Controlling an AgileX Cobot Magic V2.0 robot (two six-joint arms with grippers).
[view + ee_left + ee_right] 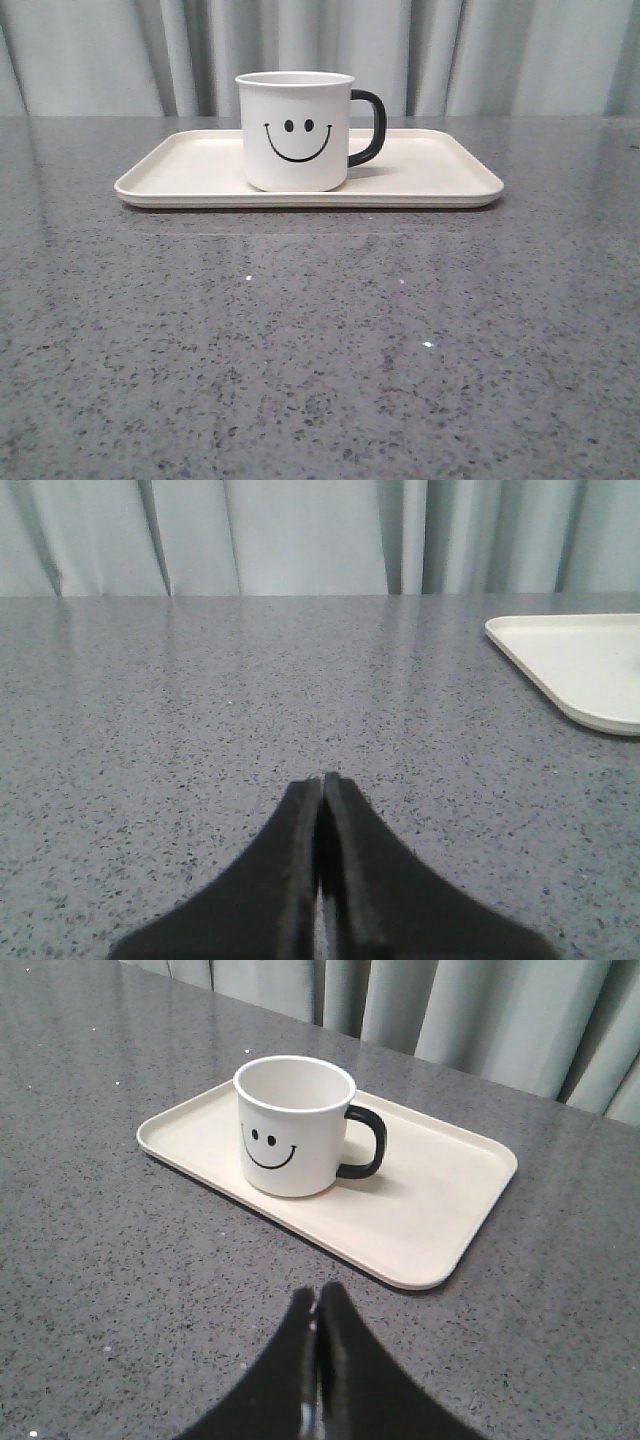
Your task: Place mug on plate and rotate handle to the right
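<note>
The white mug (294, 130) with a black smiley face stands upright on the cream plate (440, 175), left of the plate's middle. Its black handle (369, 127) points to the right. In the right wrist view the mug (293, 1126) and handle (365, 1144) sit on the plate (440, 1210). My right gripper (317, 1292) is shut and empty, over the table short of the plate's near edge. My left gripper (322, 778) is shut and empty over bare table, with a corner of the plate (585, 665) off to one side. Neither gripper shows in the front view.
The grey speckled tabletop (320, 340) stretches in front of the plate. Pale curtains (480, 50) hang behind the table's far edge.
</note>
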